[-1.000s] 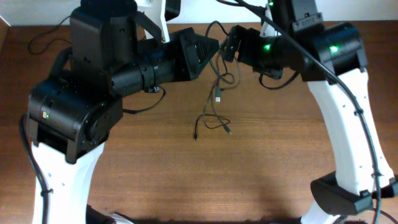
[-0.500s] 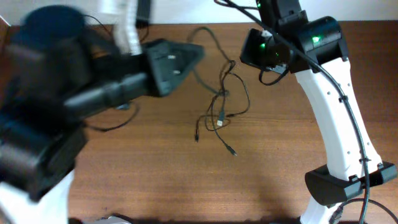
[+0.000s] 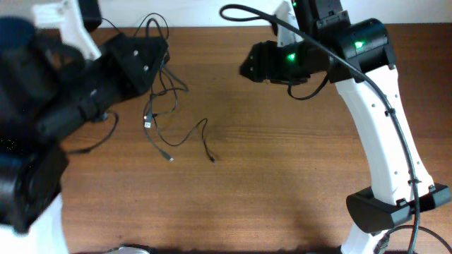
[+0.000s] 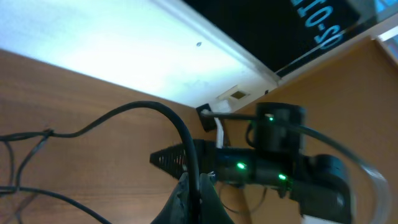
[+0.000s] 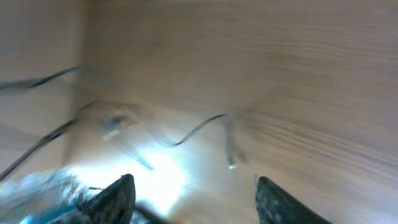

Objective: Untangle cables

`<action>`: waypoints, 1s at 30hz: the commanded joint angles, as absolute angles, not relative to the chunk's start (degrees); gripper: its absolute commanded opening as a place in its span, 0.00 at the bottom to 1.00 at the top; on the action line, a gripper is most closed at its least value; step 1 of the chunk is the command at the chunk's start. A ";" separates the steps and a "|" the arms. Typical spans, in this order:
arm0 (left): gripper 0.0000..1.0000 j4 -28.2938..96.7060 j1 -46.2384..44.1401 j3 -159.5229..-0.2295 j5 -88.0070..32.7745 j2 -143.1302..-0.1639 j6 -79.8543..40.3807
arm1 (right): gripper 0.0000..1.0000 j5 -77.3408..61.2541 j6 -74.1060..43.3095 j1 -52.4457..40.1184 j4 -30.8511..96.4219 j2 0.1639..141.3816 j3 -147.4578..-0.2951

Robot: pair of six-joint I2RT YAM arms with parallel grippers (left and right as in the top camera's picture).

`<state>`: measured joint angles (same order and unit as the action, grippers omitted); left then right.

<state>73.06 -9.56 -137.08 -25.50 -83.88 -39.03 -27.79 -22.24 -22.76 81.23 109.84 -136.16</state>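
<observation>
The left tool (image 4: 190, 190) is clamped on the cables (image 3: 148, 120), which trail down onto the brown counter (image 3: 282, 176). The right tool (image 5: 193, 199) hangs above the counter, fingers apart.

Left claw (image 4: 191, 183) pinched shut at far left; right claw (image 5: 193, 180) spread wide.

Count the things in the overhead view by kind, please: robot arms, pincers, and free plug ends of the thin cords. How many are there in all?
Robot arms: 2 (left arm, right arm)
Pincers: 2 (left pincer, right pincer)
Plug ends: 3
Total: 7
</observation>
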 commanded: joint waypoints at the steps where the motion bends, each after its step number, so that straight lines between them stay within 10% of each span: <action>1: 0.00 72.51 -9.21 -137.51 -28.05 -85.12 -40.53 | 0.66 -42.28 -18.48 -23.03 78.52 109.60 -136.18; 30: 0.00 64.03 -9.21 -137.53 -28.73 -85.80 -61.28 | 0.74 -12.32 -45.54 -40.58 56.99 110.10 -136.16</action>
<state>64.62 -9.56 -137.05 -27.75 -86.04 -59.75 -17.85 -41.47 -39.20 57.12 109.86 -136.14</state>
